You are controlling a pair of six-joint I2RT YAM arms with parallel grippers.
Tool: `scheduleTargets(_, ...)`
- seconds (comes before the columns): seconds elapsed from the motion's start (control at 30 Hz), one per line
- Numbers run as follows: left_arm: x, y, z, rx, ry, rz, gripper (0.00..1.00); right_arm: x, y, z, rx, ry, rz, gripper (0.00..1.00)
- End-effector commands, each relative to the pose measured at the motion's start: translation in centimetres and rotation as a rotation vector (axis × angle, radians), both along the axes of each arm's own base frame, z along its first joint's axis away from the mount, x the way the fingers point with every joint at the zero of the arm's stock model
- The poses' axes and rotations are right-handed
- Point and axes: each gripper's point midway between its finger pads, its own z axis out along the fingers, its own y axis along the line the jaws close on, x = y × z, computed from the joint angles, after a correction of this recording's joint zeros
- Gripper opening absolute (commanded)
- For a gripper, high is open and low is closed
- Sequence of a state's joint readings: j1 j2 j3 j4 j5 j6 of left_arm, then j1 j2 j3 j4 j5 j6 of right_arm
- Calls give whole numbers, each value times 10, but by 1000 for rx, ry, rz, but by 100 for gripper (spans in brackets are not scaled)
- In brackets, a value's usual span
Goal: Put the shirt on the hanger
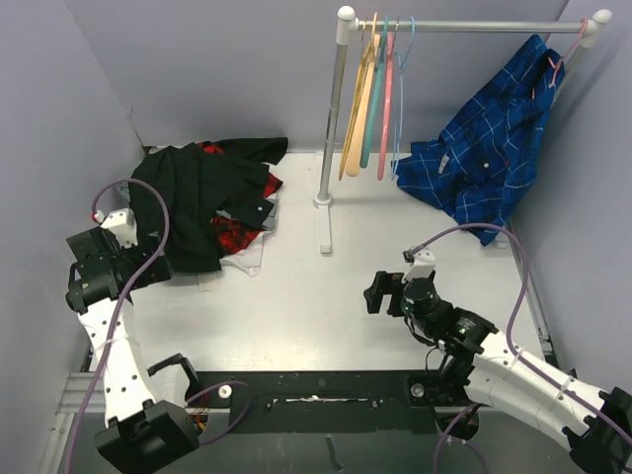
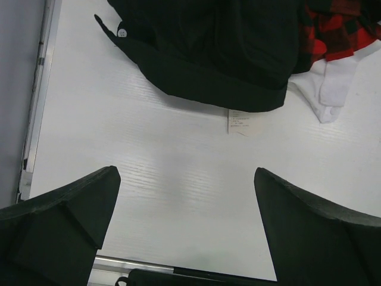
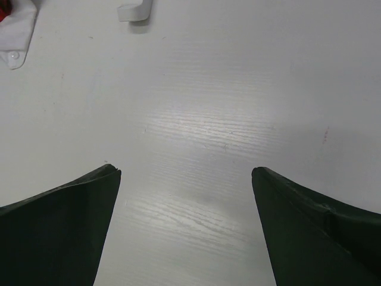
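Shirt [image 1: 197, 202] lay crumpled in a heap at the far left of the table [image 1: 326, 306], partly on top of a red-and-black checked garment [image 1: 237, 232] and a white piece [image 1: 247, 259], so it was not spread out and not on anything yet. From the left wrist view its black hem [image 2: 220, 53] sat just ahead of the fingers, with a pale button near the edge and a small white label [image 2: 239, 121] poking out from under it. The left gripper [image 1: 146, 269] was at the near edge of the pile, jaws wide apart and holding nothing, with bare table between the fingertips [image 2: 101, 196]. It likely sat there because the hem is the easiest free edge to pinch. The right gripper [image 1: 375, 292] was mid-table, well apart from the shirt, jaws also spread and empty. Its wrist view showed mostly white tabletop, plus the rack foot [image 3: 134, 11] at the top edge and a bit of the white and red clothes at the top left, so it was probably waiting to help or to fetch the hanger. The hanger [image 1: 399, 128], thin and light blue, hung by its hook on the rail [image 1: 464, 26] at the back, rightmost of a small bunch of coloured hangers. A blue plaid shirt [image 1: 489, 148] hung further right on the same rail. The task looked barely begun, with the shirt ungrasped and the hanger on the rail.
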State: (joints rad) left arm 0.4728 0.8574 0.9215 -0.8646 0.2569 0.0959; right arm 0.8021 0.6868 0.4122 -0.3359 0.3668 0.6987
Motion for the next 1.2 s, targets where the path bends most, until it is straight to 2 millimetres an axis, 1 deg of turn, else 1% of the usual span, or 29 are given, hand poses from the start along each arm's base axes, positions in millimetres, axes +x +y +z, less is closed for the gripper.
scheduleTargets(0.0,14,24,20,63,-22,86,98,2,20,22,31,-116,146,98)
scheduleTargets(0.03,15,26,24,91,-24,56,98,1,23,23,33,-133,175,98)
scheduleTargets(0.07,17,25,35,153,-46,-21,98,-1,25,21,36,-141,199,98)
scheduleTargets(0.13,18,20,48,277,-90,-199,98,-3,28,22,53,-157,223,98)
scheduleTargets(0.2,18,16,54,375,-113,-324,98,-6,31,19,66,-162,249,98)
scheduleTargets(0.27,15,4,46,402,-74,-497,97,-6,35,19,76,-167,264,98)
scheduleTargets(0.37,6,-20,23,423,7,-801,91,-5,36,15,67,-148,257,98)
scheduleTargets(0.43,11,-22,8,506,47,-897,90,-4,34,10,64,-117,230,98)
scheduleTargets(0.5,18,-21,-14,623,91,-978,90,-5,37,6,82,-107,231,98)
scheduleTargets(0.53,23,-19,-25,685,109,-1007,89,-5,38,5,93,-107,230,98)
scheduleTargets(0.6,32,-22,-46,775,124,-1068,89,-4,38,5,108,-115,220,98)
scheduleTargets(0.67,34,-30,-70,791,153,-1137,89,-3,37,6,118,-123,205,98)
scheduleTargets(0.7,36,-34,-77,789,161,-1157,90,-2,36,7,116,-127,199,98)
scheduleTargets(0.73,39,-38,-82,784,161,-1172,90,-1,35,9,114,-132,195,98)
scheduleTargets(0.8,51,-41,-87,799,136,-1171,91,0,32,9,103,-136,182,98)
scheduleTargets(0.93,75,-40,-96,849,102,-1152,92,2,30,10,92,-143,171,98)
scheduleTargets(1.03,87,-39,-101,868,92,-1144,89,3,31,11,90,-144,169,98)
scheduleTargets(1.07,88,-39,-104,869,99,-1149,84,4,31,11,89,-141,169,98)
scheduleTargets(1.17,87,-36,-116,860,144,-1164,59,5,32,12,84,-137,165,98)
